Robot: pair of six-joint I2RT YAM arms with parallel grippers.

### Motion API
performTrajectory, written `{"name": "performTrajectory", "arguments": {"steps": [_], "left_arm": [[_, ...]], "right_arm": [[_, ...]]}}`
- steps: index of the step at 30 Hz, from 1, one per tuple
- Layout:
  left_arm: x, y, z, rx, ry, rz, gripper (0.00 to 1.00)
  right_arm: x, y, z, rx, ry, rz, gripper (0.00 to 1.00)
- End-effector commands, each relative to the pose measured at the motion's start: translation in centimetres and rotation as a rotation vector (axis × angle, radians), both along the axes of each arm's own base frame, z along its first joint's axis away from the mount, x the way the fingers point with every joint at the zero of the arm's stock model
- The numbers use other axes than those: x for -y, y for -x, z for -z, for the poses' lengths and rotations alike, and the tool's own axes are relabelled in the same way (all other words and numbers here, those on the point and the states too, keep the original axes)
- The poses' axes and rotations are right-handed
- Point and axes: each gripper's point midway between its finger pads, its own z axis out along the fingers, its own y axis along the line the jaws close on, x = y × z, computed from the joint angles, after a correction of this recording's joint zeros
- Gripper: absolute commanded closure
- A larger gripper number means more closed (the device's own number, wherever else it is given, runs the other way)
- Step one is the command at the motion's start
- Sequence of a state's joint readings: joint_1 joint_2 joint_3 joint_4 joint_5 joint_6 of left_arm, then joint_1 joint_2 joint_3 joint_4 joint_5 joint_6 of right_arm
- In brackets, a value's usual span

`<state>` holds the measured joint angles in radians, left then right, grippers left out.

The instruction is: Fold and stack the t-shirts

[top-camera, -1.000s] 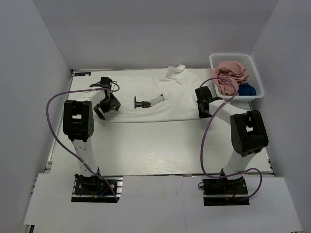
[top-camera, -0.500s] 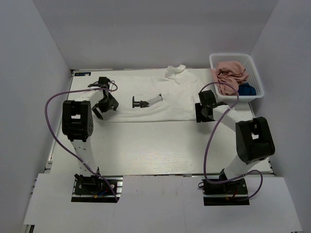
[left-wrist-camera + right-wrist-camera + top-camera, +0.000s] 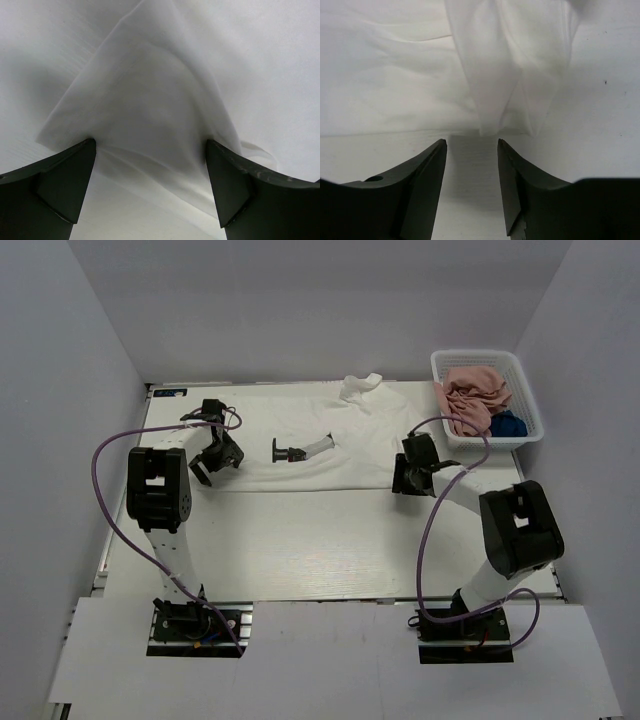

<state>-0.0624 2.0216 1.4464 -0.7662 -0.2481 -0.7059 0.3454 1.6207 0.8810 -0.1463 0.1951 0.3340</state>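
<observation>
- Judging from the layout, you are near the start. The white t-shirt (image 3: 340, 440) lies spread across the far half of the table (image 3: 300, 550), its small black print (image 3: 290, 451) facing up, and no fold is made yet.
- The dusty pink t-shirt (image 3: 472, 395) and the navy t-shirt (image 3: 508, 424) sit crumpled in the white basket (image 3: 480, 357) at the far right corner. Nothing is stacked.
- Your left gripper (image 3: 150, 145) stands with its jaws wide apart at the white shirt's near left corner. The lifted cloth corner lies between the fingers but is not clamped.
- Your right gripper (image 3: 471, 142) is at the near right corner with its jaws partly apart and nothing between them. A puckered fold of the hem ends just ahead of the fingertips.
- What is left, as I read it, is all of it. You have to grip both corners and fold this shirt, then pull out, fold and stack the other two.
- One sleeve (image 3: 360, 385) is bunched up at the far edge and will likely need flattening.
- The right arm's purple cable (image 3: 450, 425) loops close to the basket rim, so watch it when you reach in.
</observation>
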Motion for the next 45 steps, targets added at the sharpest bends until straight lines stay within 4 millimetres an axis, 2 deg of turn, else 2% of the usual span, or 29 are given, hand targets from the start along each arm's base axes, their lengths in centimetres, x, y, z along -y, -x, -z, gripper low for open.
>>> {"name": "performTrajectory", "arguments": {"steps": [1,7,13,15,16,18,20,22,27,31,32,36,39,42,45], "left_arm": [[-1.6,2.1,1.0,-0.072,-0.052,-0.009,0.0],[-2.4,2.3,0.9,-0.08,-0.08,-0.025,0.0],[-2.4,2.4,1.2,-0.089,-0.08,-0.025,0.0],[-2.6,2.1,1.0,-0.08,-0.089,-0.027,0.0],[-2.8,2.4,1.0,-0.09,-0.103,-0.03,0.0],[-2.8,2.4,1.0,-0.09,-0.103,-0.03,0.0],[-3.4,2.4,0.9,-0.09,-0.111,-0.041,0.0],[-3.6,2.8,1.3,-0.111,-0.124,-0.043,0.0],[-4.6,2.8,1.3,-0.122,-0.143,-0.065,0.0],[-4.8,2.6,1.4,-0.114,-0.133,-0.073,0.0],[-4.8,2.6,1.4,-0.114,-0.133,-0.073,0.0],[-5.0,2.7,1.4,-0.118,-0.125,-0.07,0.0],[-5.0,2.7,1.4,-0.118,-0.125,-0.07,0.0],[-5.4,2.7,1.4,-0.118,-0.124,-0.079,0.0],[-5.0,2.7,1.5,-0.119,-0.103,-0.074,0.0]], "right_arm": [[0.6,-1.7,0.1,0.02,0.03,0.091,0.49],[2.3,-1.5,1.1,-0.006,0.104,0.143,0.58],[4.3,-3.0,0.7,0.028,0.191,0.241,0.7],[4.5,-3.6,0.3,0.031,0.217,0.242,0.81],[5.0,-3.2,0.2,0.015,0.241,0.249,1.0],[5.8,-3.2,-0.4,0.017,0.29,0.237,1.0],[7.0,-3.2,-1.9,0.042,0.342,0.217,1.0],[8.2,-3.3,-3.3,0.059,0.438,0.138,1.0],[9.5,-4.0,-6.4,0.073,0.625,-0.072,1.0],[8.9,-4.7,-7.6,0.106,0.688,-0.225,1.0],[8.2,-4.8,-7.4,0.11,0.678,-0.306,1.0],[7.7,-5.1,-7.8,0.108,0.712,-0.456,1.0],[7.7,-4.8,-7.2,0.057,0.746,-0.575,1.0],[8.2,-5.4,-8.8,0.079,0.817,-0.578,1.0],[7.7,-6.4,-11.2,0.158,0.829,-0.574,1.0]]}}
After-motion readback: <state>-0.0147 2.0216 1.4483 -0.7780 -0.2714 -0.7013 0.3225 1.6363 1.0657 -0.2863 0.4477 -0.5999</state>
